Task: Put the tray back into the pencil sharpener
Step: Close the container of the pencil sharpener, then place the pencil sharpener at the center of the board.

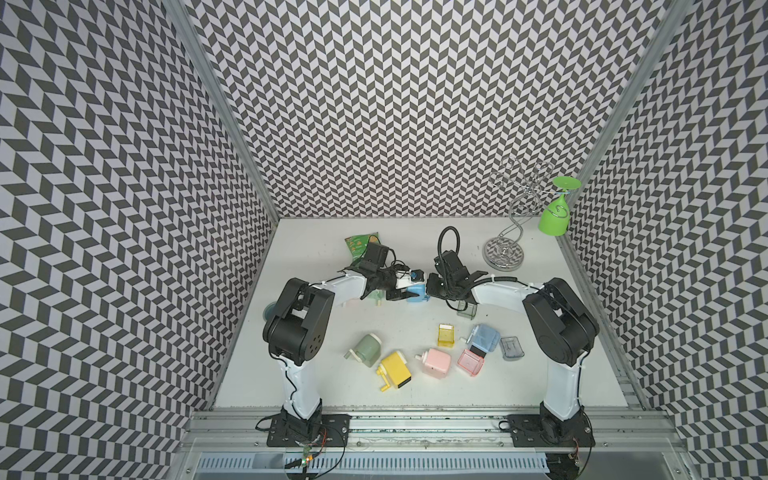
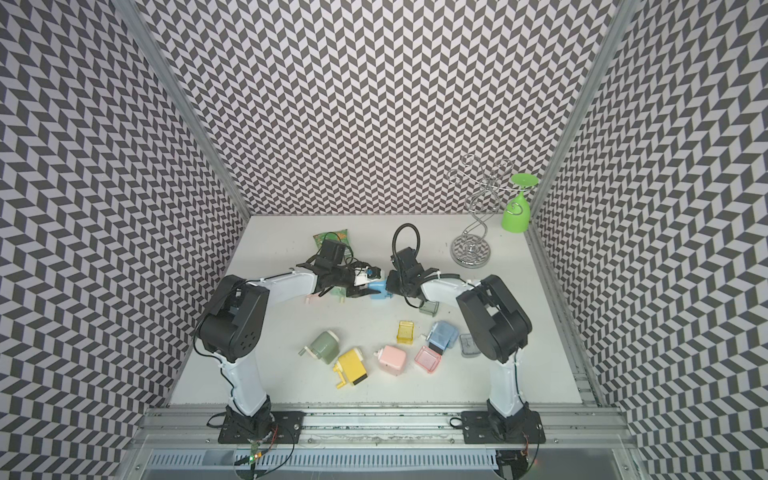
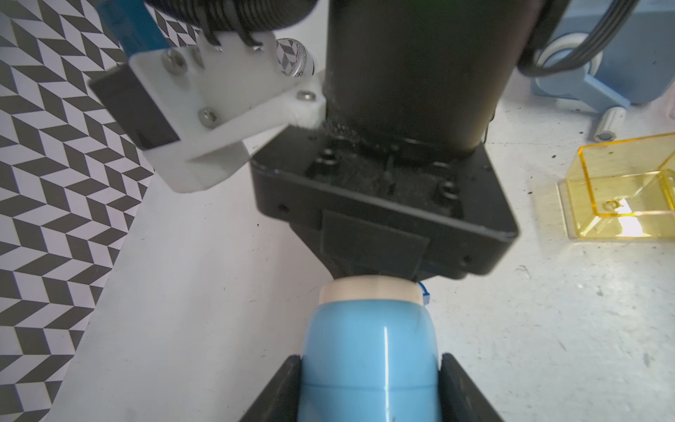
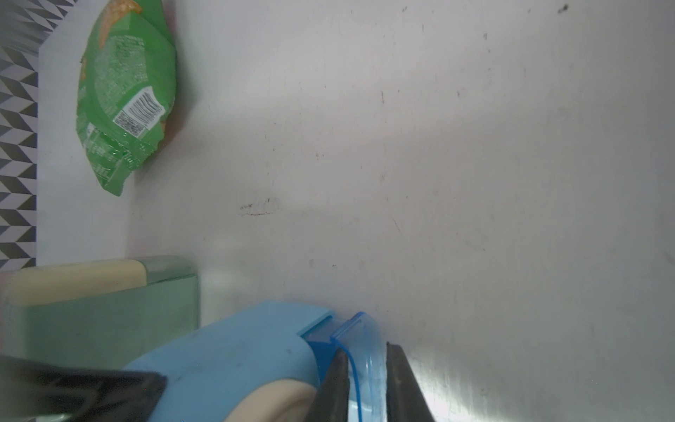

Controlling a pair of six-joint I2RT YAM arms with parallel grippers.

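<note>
Left gripper (image 3: 369, 380): clamped on the blue sharpener (image 3: 369, 339).
Right gripper (image 4: 365, 387): jaws straddle the tray (image 4: 365, 339); squeezing or not, cannot tell.
Progress: tray partway in, front protruding.
Left: seating it flush, I reckon.

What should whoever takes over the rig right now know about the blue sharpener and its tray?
Left gripper: jaws shut on the blue sharpener, gripping its body from both sides.
Right gripper: jaws astride the front of the blue tray; I cannot tell whether they clamp it.
Done: the tray is mostly in its slot.
Left: its front stands proud of the body. Push it flush, then release both.
</note>
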